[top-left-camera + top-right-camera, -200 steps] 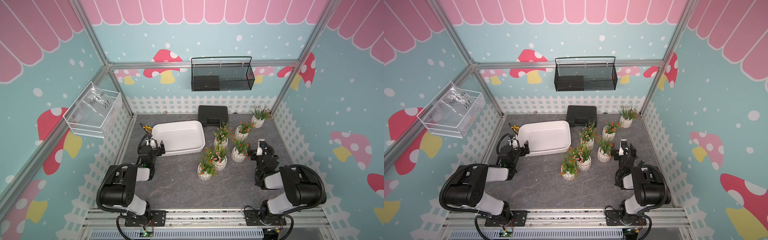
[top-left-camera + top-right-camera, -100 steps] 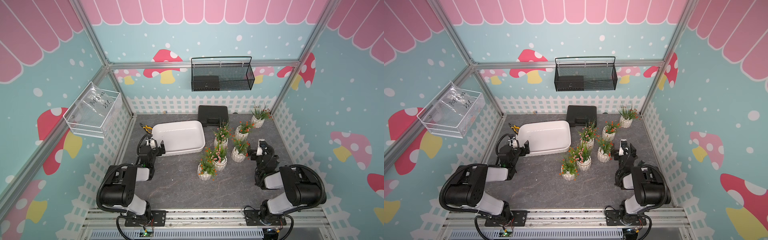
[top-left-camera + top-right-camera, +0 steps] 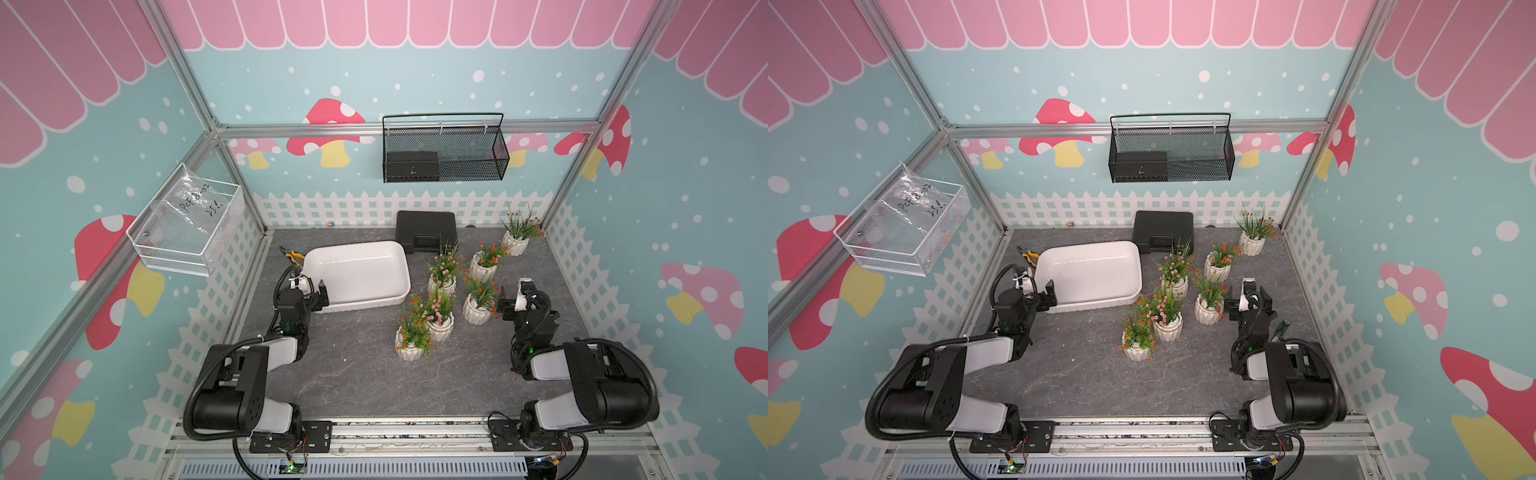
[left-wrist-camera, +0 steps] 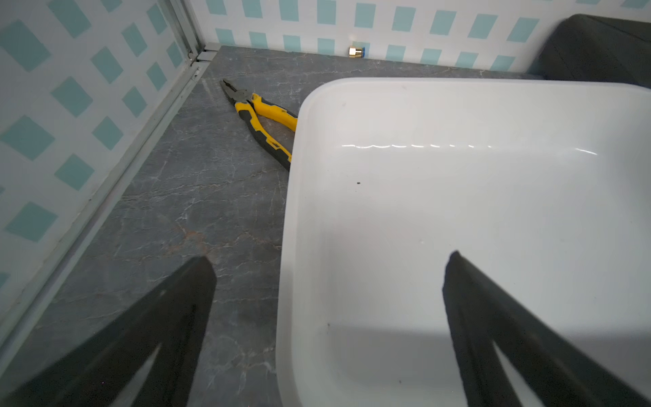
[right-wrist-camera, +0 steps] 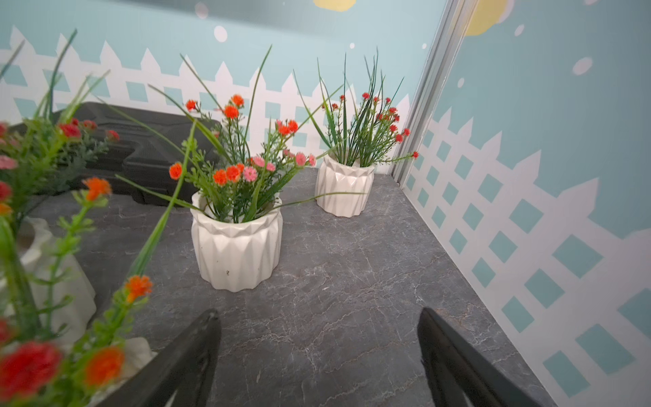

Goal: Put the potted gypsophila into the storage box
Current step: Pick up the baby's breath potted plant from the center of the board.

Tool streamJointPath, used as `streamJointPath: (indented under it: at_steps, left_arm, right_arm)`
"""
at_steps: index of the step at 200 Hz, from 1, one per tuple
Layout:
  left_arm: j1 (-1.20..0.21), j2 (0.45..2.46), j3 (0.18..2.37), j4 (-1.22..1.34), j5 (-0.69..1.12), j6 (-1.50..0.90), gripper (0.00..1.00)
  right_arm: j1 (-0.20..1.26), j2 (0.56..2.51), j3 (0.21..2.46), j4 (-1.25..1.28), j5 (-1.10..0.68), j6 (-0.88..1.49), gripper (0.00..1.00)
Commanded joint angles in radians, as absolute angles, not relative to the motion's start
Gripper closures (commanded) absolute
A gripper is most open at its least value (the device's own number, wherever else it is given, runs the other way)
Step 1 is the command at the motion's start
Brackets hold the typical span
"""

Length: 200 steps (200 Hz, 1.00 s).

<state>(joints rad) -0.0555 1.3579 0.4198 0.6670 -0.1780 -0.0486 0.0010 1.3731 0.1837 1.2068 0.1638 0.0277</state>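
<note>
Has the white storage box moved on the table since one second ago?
No. In a top view the storage box sits as before, its far right corner beside the black case.

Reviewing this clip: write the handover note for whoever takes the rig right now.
Left gripper: open, empty, at a corner of the shallow glossy white plastic storage box.
Right gripper: open, empty, beside the pots.
Six small white ribbed ceramic pots of green sprigs with orange-red or pink flowers: all upright on the grey marbled tabletop, outside the box.
Done: nothing; box empty.
Left: all six pots.
</note>
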Motion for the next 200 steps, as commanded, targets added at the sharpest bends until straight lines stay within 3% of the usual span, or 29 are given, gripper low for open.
streamJointPath:
  at_steps: [1, 15, 36, 84, 112, 126, 166, 200]
  left_arm:
    - [-0.116, 1.194, 0.497, 0.423, -0.298, -0.081, 0.01]
    - [-0.138, 1.098, 0.564, 0.227, -0.258, -0.176, 0.03]
    - [-0.197, 0.993, 0.669, -0.042, -0.257, -0.392, 0.09]
    - [-0.264, 0.92, 0.793, -0.407, 0.108, -0.695, 0.2]
    - [-0.331, 0.925, 0.841, -0.529, 0.23, -0.637, 0.24]
    - [-0.364, 0.932, 0.874, -0.583, 0.234, -0.595, 0.26]
    - [-0.466, 1.02, 0.932, -0.678, 0.32, -0.554, 0.34]
    - [-0.584, 1.091, 0.935, -0.724, 0.288, -0.542, 0.4]
  right_arm:
    - [0.006, 1.148, 0.241, 0.907, 0.235, 0.062, 0.14]
    - [0.006, 1.014, 0.344, 0.589, 0.279, 0.167, 0.15]
    - [0.007, 0.861, 0.476, 0.236, 0.199, 0.311, 0.22]
    - [0.007, 0.71, 0.601, -0.164, -0.141, 0.503, 0.37]
    - [0.008, 0.725, 0.627, -0.308, -0.325, 0.534, 0.36]
    - [0.008, 0.718, 0.622, -0.358, -0.387, 0.547, 0.44]
    - [0.014, 0.717, 0.617, -0.459, -0.412, 0.53, 0.43]
    - [0.038, 0.723, 0.605, -0.497, -0.439, 0.493, 0.45]
